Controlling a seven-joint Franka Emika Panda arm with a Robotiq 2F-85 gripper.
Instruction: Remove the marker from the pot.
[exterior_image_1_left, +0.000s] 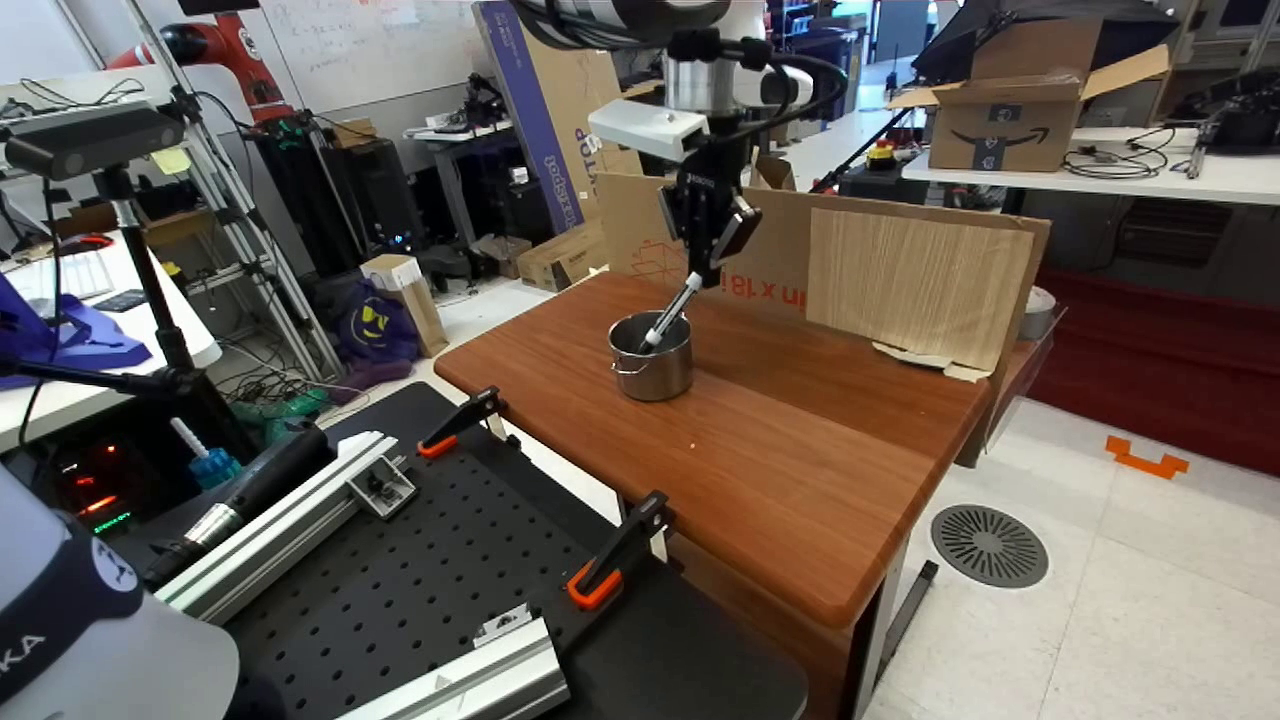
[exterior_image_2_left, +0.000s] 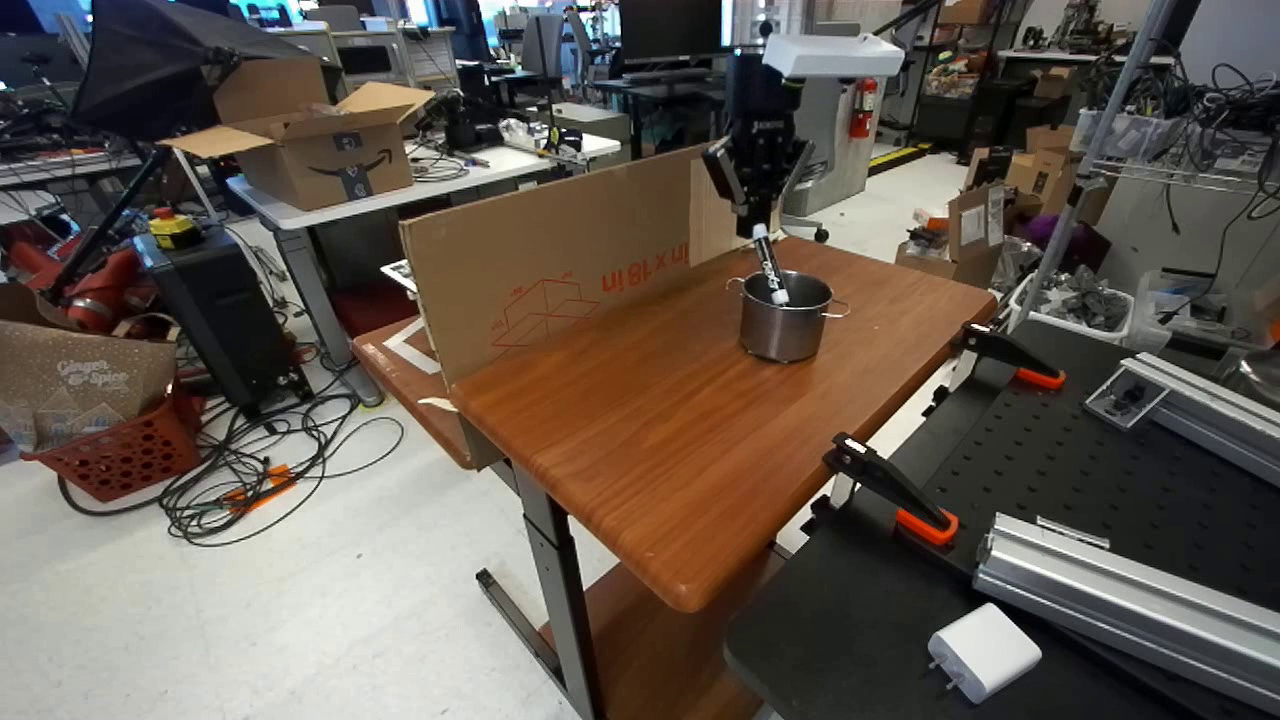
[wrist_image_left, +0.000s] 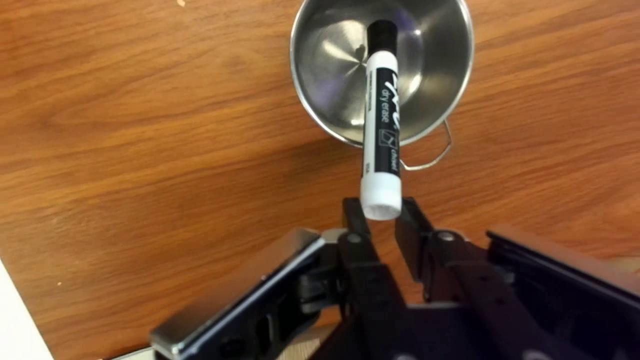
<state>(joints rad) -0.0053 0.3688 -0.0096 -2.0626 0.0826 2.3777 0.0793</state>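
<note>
The marker (wrist_image_left: 382, 110) has a white body with a dark label and a dark cap. It slants with the cap end down inside the pot (wrist_image_left: 320, 75); I cannot tell whether the cap touches the bottom. The grey metal pot stands on the wooden table in both exterior views (exterior_image_1_left: 655, 378) (exterior_image_2_left: 780, 335). My gripper (wrist_image_left: 382, 212) is shut on the marker's white end, one fingertip on each side, just above and beside the pot's rim. The tilted marker also shows in both exterior views (exterior_image_1_left: 675, 310) (exterior_image_2_left: 768, 262) below the gripper (exterior_image_1_left: 703, 278) (exterior_image_2_left: 757, 226).
The pot has thin wire handles at its rim. A cardboard sheet (exterior_image_2_left: 560, 260) stands upright along one edge of the wooden table (exterior_image_1_left: 780, 440). A black perforated board (exterior_image_1_left: 420, 570) with orange-tipped clamps (exterior_image_1_left: 620, 550) and metal rails adjoins the table's opposite edge.
</note>
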